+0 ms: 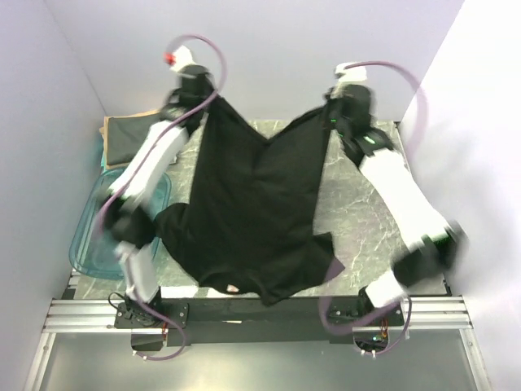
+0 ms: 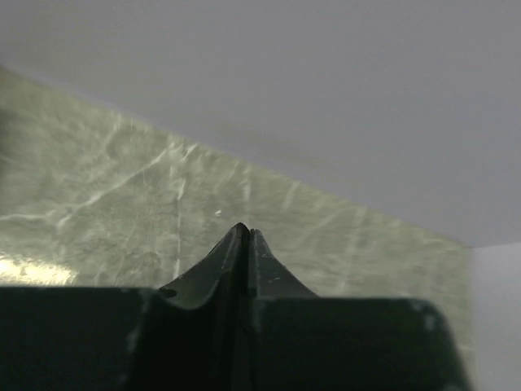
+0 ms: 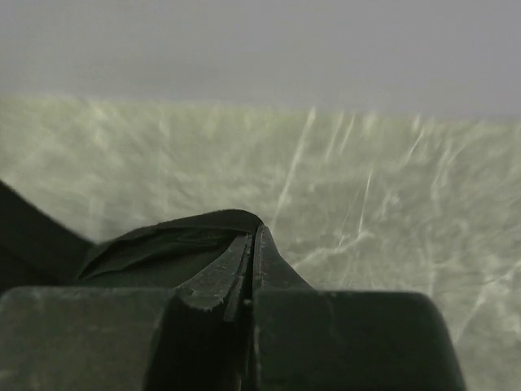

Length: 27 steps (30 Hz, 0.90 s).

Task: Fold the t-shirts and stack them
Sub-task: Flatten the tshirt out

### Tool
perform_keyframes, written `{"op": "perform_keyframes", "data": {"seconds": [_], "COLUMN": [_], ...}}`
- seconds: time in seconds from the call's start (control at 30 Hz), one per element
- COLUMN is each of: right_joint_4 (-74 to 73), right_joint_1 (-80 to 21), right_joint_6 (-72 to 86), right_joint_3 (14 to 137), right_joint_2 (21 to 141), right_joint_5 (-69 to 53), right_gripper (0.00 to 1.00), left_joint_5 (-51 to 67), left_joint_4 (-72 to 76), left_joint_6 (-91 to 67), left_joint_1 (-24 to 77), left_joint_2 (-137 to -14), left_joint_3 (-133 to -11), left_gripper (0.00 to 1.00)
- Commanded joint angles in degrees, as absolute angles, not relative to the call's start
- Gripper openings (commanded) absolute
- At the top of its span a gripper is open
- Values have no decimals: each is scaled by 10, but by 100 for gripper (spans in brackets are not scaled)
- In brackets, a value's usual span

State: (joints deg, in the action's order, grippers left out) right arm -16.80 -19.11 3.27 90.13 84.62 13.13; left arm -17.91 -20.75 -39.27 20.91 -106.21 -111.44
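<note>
A plain black t-shirt (image 1: 252,220) hangs spread between my two raised grippers, its lower part draped over the table's near edge. My left gripper (image 1: 210,104) is shut on the shirt's far left corner. My right gripper (image 1: 332,110) is shut on its far right corner. In the left wrist view the gripper (image 2: 247,230) has its fingers pressed together; the cloth barely shows there. In the right wrist view the gripper (image 3: 254,231) is shut with black cloth (image 3: 163,244) bulging out to its left. A folded dark grey-green shirt (image 1: 130,134) lies on a beige one at the back left.
A clear blue plastic tub (image 1: 89,236) sits at the table's left edge under the left arm. The green marbled tabletop (image 1: 358,204) shows to the right of the shirt. White walls close in on the left, back and right.
</note>
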Motion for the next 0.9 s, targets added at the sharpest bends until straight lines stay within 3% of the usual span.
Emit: {"op": "perform_keyframes", "data": {"seconds": [0.0, 0.03, 0.07, 0.1, 0.13, 0.17, 0.23, 0.3, 0.6, 0.87], "right_joint_4": [-132, -165, -189, -211, -250, -263, -265, -234, -198, -232], "right_joint_1": [-149, -143, -136, -134, -132, -131, -131, -130, -132, -146], "right_joint_6": [50, 61, 62, 60, 62, 63, 67, 70, 118, 116], "right_joint_3": [950, 981, 1014, 1083, 1112, 1134, 1152, 1113, 977, 1017], "right_joint_2": [1015, 1058, 1097, 1164, 1188, 1207, 1214, 1178, 1085, 1165], "right_joint_5": [29, 24, 21, 14, 13, 23, 29, 27, -46, -92], "right_gripper": [0, 3, 10, 22, 46, 56, 74, 82, 85, 85], "left_joint_5": [-106, -111, -112, -112, -111, -108, -107, -98, -94, -86], "left_joint_4": [-245, -283, -295, -301, -296, -265, -216, -150, -214, -196], "left_joint_6": [-405, -404, -401, -391, -387, -383, -386, -385, -384, -417], "left_joint_1": [195, 193, 192, 192, 190, 189, 187, 187, 198, 248], "left_joint_2": [-1246, -1286, -1321, -1365, -1373, -1370, -1324, -1269, -1168, -1016], "left_joint_3": [-1239, -1282, -1362, -1389, -1401, -1378, -1287, -1228, -1143, -886], "left_gripper": [13, 20, 54, 74, 93, 99, 99, 99, 99, 99]}}
